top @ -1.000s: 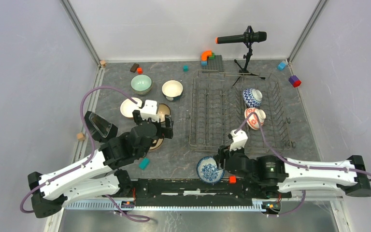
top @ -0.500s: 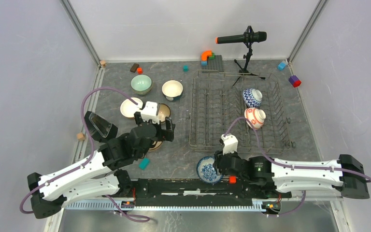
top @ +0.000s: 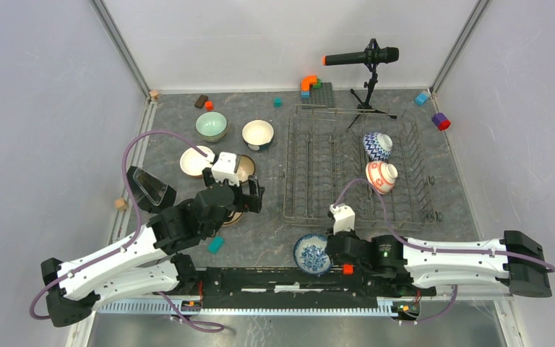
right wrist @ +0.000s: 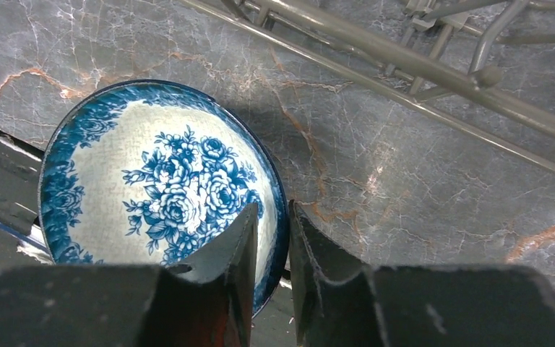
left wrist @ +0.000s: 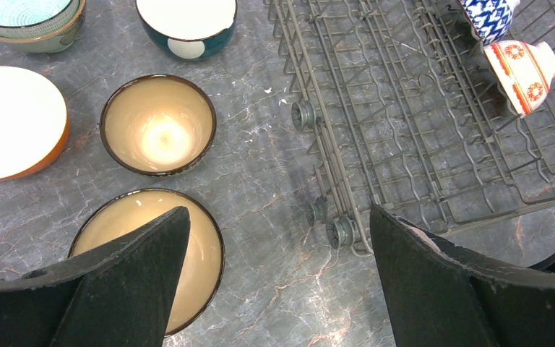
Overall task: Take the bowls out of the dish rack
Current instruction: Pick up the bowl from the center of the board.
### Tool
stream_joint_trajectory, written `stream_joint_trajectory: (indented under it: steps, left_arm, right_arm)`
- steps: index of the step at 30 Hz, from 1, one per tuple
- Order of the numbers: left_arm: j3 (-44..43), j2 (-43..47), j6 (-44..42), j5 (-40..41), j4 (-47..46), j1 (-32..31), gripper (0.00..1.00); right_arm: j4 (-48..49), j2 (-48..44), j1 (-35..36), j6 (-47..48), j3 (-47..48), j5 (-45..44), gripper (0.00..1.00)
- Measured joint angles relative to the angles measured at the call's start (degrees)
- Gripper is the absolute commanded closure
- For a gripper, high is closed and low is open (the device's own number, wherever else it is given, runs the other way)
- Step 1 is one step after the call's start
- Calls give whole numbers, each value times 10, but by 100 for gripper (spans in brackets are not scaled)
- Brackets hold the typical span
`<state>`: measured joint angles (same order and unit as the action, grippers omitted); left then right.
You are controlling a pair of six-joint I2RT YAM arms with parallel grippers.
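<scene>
Altogether nine bowls show, seven on the table (top: 274, 231) and two in the single dish rack (top: 318, 170). A blue-and-white floral bowl (right wrist: 159, 181) sits upright at the near table edge. Its rim passes between the right gripper's (right wrist: 271, 211) fingers, which stand narrow, one inside and one outside; whether they pinch it cannot be told.

The left gripper's (left wrist: 278, 211) fingers are spread wide. One brown bowl (left wrist: 202, 253) lies partly under a finger and a second brown bowl (left wrist: 159, 124) lies ahead. Beyond those are an orange bowl (left wrist: 14, 123), a pale green bowl (top: 211, 125) nested in another and a teal bowl (left wrist: 188, 18).

Ahead of the other finger, a blue zigzag bowl (left wrist: 488, 14) and a red-white bowl (left wrist: 524, 69) lean on the rack's grey wire tines.

The table is grey marbled stone with rust veins, and the walls are pale and plain.
</scene>
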<state>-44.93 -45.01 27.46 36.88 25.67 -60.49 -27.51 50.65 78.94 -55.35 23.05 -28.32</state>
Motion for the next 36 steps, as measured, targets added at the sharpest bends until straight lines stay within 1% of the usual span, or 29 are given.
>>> stream_joint_trajectory:
  steps: [2, 5, 9, 16, 20, 24, 27, 30, 32, 36]
  left_arm:
    - [0, -1, 0, 0, 0, 0, 0]
    - [0, -3, 0, 0, 0, 0, 0]
    - [0, -4, 0, 0, 1, 0, 0]
    - [-13, -3, 0, -11, 19, 0, 0]
    - [-44, -2, -1, -10, 29, 0, 0]
    - [-79, 7, -9, -10, 30, 0, 0]
    - [-99, 9, -23, -11, 30, 0, 0]
    - [-113, 9, -41, -23, 30, 0, 0]
    - [-120, 9, -53, -35, 30, 0, 0]
    - [-128, 10, -57, -69, 30, 0, 0]
  right_arm:
    - [0, 0, 0, 2, 0, 1, 83]
    - [1, 0, -2, 6, 1, 1, 88]
    - [-2, 0, -2, 15, 13, 3, 100]
    - [-29, 2, -2, 46, 49, 7, 100]
    - [-48, 6, -2, 90, 113, 11, 100]
    - [-49, 19, -2, 142, 202, 5, 100]
    - [-43, 37, -2, 185, 258, -18, 100]
    - [-36, 59, -6, 224, 293, -43, 100]
    - [-26, 75, -21, 250, 310, -52, 100]
    - [2, 87, -81, 282, 315, -46, 100]
